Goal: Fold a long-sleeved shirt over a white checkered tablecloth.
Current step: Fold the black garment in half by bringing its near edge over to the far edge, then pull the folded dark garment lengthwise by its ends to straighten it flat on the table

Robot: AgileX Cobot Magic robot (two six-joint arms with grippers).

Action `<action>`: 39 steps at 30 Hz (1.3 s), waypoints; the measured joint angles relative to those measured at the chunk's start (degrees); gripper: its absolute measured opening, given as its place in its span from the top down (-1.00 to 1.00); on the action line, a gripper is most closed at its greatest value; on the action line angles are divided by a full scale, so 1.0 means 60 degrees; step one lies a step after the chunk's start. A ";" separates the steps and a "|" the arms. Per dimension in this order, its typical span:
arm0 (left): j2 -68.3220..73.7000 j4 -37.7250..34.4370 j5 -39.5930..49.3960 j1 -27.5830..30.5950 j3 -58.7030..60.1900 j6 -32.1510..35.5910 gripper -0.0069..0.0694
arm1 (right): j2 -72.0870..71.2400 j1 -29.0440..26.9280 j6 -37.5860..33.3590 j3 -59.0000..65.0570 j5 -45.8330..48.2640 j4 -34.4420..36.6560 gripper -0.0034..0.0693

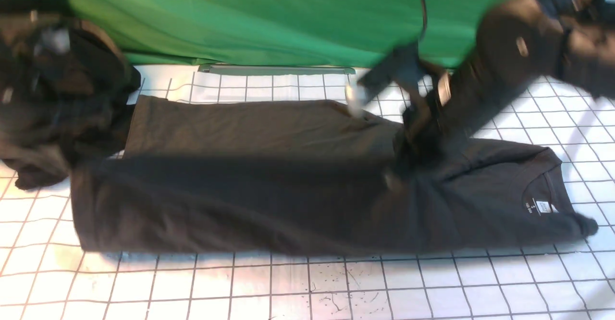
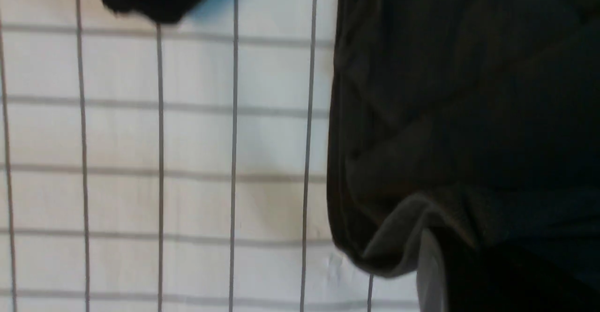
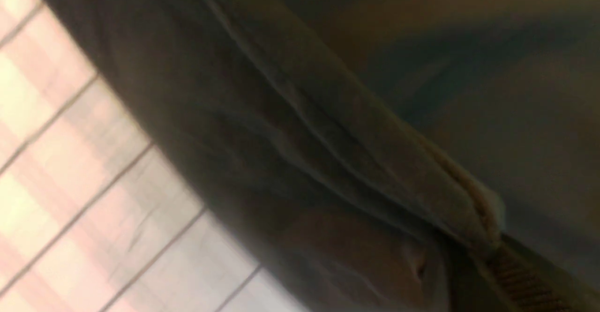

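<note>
Pinching the long-sleeved shirt (image 1: 269, 200) with my right tool (image 1: 401, 171), I have its jaws pressed together on a bunch of dark knit near the middle of the garment, nearer the collar end. The shirt lies as a long band across the white checkered tablecloth (image 1: 288, 286), with its crew neck and small white neck label (image 1: 542, 207) at my right. My left tool (image 2: 445, 274) is also closed. In its wrist view, a raised hem of the same dark fabric wraps over its pale finger (image 2: 429, 267) above the checked cloth. A blacker heap of cloth (image 1: 43, 156) sits at the shirt's left end, and a green cloth (image 1: 269, 17) lies beyond.
</note>
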 joint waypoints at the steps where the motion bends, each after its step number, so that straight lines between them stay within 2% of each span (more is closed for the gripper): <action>1: 0.0520 -0.0065 -0.0010 0.0118 -0.0600 0.0047 0.77 | 0.0474 -0.0174 -0.0069 -0.0572 0.0000 0.0000 0.85; 5: 0.2267 -0.0182 0.0052 0.0365 -0.2471 0.0110 0.77 | 0.1756 -0.0544 -0.0191 -0.2289 -0.0008 0.0000 0.85; 11: 0.5572 -0.0249 0.0405 0.0583 -0.6475 0.0138 0.77 | 0.4498 -0.1086 -0.0216 -0.5627 0.0008 0.0043 0.85; 18: 0.7422 -0.0274 0.0412 0.0583 -0.8515 0.0159 0.77 | 0.6027 -0.1257 0.0114 -0.6853 -0.0873 0.0035 0.79; 19: 0.7561 -0.0274 0.0415 0.0583 -0.8580 0.0159 0.76 | 0.6154 -0.1257 0.0196 -0.6853 -0.0988 0.0035 0.75; 21: 0.7746 -0.0164 0.0446 0.0583 -0.8650 0.0159 0.72 | 0.6340 -0.1257 0.0382 -0.6853 -0.1354 0.0035 0.54; 23: 0.7876 -0.0005 0.0454 0.0583 -0.8679 0.0140 0.61 | 0.6430 -0.1257 0.0482 -0.6857 -0.1716 0.0009 0.27; 24: 0.7906 0.0175 0.0409 0.0583 -0.8679 0.0078 0.50 | 0.6430 -0.1257 0.0529 -0.6857 -0.1895 -0.0004 0.10; 25: 0.7919 0.0201 0.0386 0.0583 -0.8679 0.0067 0.48 | 0.6430 -0.1257 0.0542 -0.6857 -0.1913 -0.0004 0.08; 28: 0.7931 0.0619 0.0225 0.0583 -0.8690 -0.0147 0.22 | 0.6422 -0.1257 0.0703 -0.6906 -0.1947 -0.0004 -0.15; 29: 0.7910 0.0915 0.0137 0.0583 -0.8702 -0.0287 0.03 | 0.6384 -0.1268 0.0801 -0.6925 -0.1636 -0.0032 -0.26; 31: 0.7796 0.1093 0.0181 0.0603 -0.8706 -0.0348 -0.18 | 0.6227 -0.1278 0.0816 -0.6925 -0.0980 -0.0199 -0.31; 33: 0.7596 0.1195 0.0327 0.0614 -0.8706 -0.0372 -0.37 | 0.5983 -0.1278 0.0816 -0.6925 -0.0273 -0.0463 -0.29; 35: 0.7228 0.0964 0.0392 0.0616 -0.8706 -0.0279 -0.46 | 0.5512 -0.1296 0.0827 -0.6925 0.0685 -0.0938 -0.14; 36: 0.7017 0.0728 0.0401 0.0625 -0.8706 -0.0039 -0.46 | 0.5189 -0.1331 0.0827 -0.6925 0.1285 -0.1223 -0.01; 37: 0.6973 0.0570 0.0400 0.0625 -0.8706 0.0013 -0.44 | 0.5134 -0.1332 0.0827 -0.6925 0.1285 -0.1267 0.01; 38: 0.6652 -0.0051 0.0400 0.0627 -0.8662 0.0374 -0.33 | 0.4799 -0.1404 0.0803 -0.6925 0.1916 -0.1506 0.21; 39: 0.6543 -0.0221 0.0400 0.0627 -0.8628 0.0450 -0.28 | 0.4679 -0.1447 0.0803 -0.6906 0.2048 -0.1561 0.32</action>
